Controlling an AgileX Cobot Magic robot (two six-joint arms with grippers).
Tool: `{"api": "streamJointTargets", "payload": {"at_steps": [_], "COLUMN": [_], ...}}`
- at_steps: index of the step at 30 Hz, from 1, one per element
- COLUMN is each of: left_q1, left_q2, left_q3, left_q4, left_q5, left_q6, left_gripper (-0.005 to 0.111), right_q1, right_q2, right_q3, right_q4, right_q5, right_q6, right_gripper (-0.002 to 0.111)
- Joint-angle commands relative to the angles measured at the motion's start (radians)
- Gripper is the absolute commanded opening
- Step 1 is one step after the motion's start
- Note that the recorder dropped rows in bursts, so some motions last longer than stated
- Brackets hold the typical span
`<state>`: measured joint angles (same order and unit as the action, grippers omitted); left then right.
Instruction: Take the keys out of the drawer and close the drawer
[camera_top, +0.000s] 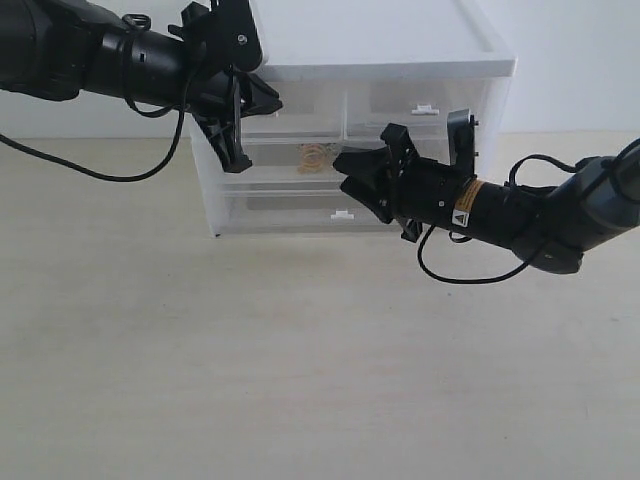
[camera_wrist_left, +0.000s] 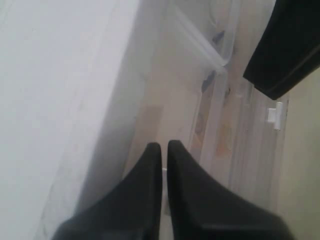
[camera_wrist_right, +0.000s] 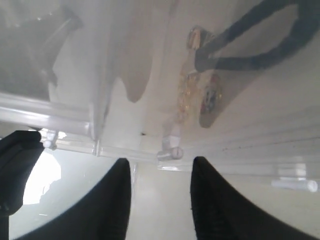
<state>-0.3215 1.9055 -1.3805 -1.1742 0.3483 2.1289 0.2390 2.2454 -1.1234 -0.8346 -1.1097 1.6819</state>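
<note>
Judged light and loose, the keys (camera_wrist_right: 192, 95) are best taken by the black strap (camera_wrist_right: 250, 47). The right gripper (camera_wrist_right: 161, 162) is spread open before the tab (camera_wrist_right: 170, 151) of the drawer (camera_top: 280, 160); the left gripper (camera_wrist_left: 164, 146) is closed, empty.

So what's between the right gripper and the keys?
The translucent front of the drawer, with its tab handle; the keys show through in the right wrist view.

Translucent drawer front (camera_top: 280, 165) walls off keys (camera_top: 318, 157); table (camera_top: 300, 350) before it free.

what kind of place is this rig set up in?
Probably a lab test bench rather than a home: a bare pale tabletop, a blank white wall, and a lone plastic drawer unit set on it.
</note>
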Motion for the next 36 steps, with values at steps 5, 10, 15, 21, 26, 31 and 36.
{"api": "streamJointTargets", "payload": {"at_steps": [5, 10, 15, 21, 26, 31, 36], "left_q1": [0.009, 0.009, 0.009, 0.009, 0.009, 0.009, 0.009], "left_q2": [0.011, 0.011, 0.011, 0.011, 0.011, 0.011, 0.011], "left_q3": [-0.016, -0.016, -0.016, -0.016, -0.016, -0.016, -0.016], "left_q4": [-0.011, -0.011, -0.011, -0.011, -0.011, -0.011, -0.011], "left_q5": [-0.112, -0.116, -0.116, -0.119, -0.121, -0.121, -0.121], "left_q6": [0.003, 0.003, 0.003, 0.003, 0.003, 0.003, 0.003], "left_gripper": [0.004, 0.004, 0.004, 0.004, 0.004, 0.004, 0.004], "right_q1": [-0.008, -0.008, -0.008, -0.008, -0.008, -0.008, -0.008], "right_q2": [0.001, 0.001, 0.001, 0.001, 0.001, 0.001, 0.001], "right_q3": [-0.018, -0.018, -0.018, -0.018, -0.018, -0.016, 0.003], "right_q4": [0.094, 0.114, 0.114, 0.119, 0.114, 0.092, 0.087], "right_q5": [-0.002, 0.000, -0.002, -0.021, -0.076, -0.076, -0.083], "right_q6": [-0.010, -0.019, -0.033, -0.055, -0.055, -0.055, -0.051], "right_gripper": [0.011, 0.013, 0.009, 0.000, 0.000, 0.000, 0.000]}}
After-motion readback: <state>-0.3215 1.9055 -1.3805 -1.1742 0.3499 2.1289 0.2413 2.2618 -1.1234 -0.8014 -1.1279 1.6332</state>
